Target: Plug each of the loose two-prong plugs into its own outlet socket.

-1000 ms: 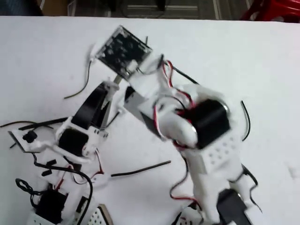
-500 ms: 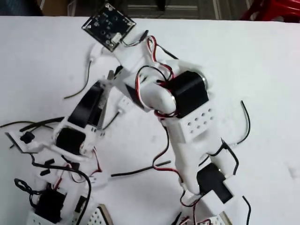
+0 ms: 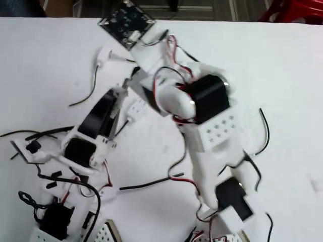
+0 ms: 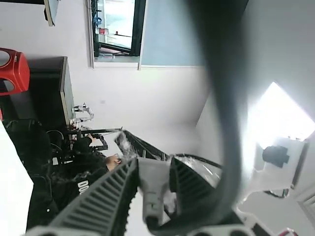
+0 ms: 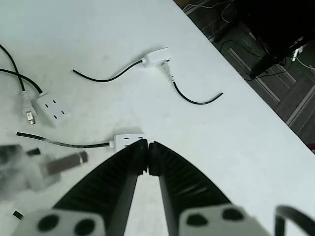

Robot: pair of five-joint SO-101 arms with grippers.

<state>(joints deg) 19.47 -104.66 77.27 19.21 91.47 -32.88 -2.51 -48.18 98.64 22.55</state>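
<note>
left gripper (image 4: 153, 172) grips a white plug (image 4: 152, 194). right gripper (image 5: 147, 146) is closed, fingers pressed together, empty. seen from above, a loose plug (image 3: 104, 54) lies at eleven o'clock from an outlet socket (image 3: 136, 108).

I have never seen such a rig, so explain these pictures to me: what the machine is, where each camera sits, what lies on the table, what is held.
Two white-and-black robot arms, the left arm and the right arm, stand at a white table. The high view looks down from a fixed camera; the others come from cameras on the wrists. On the table lie a white square socket block and a white two-prong plug on a black cord. The left tool appears shut on another white plastic plug. The right tool is shut and empty above the table.
</note>
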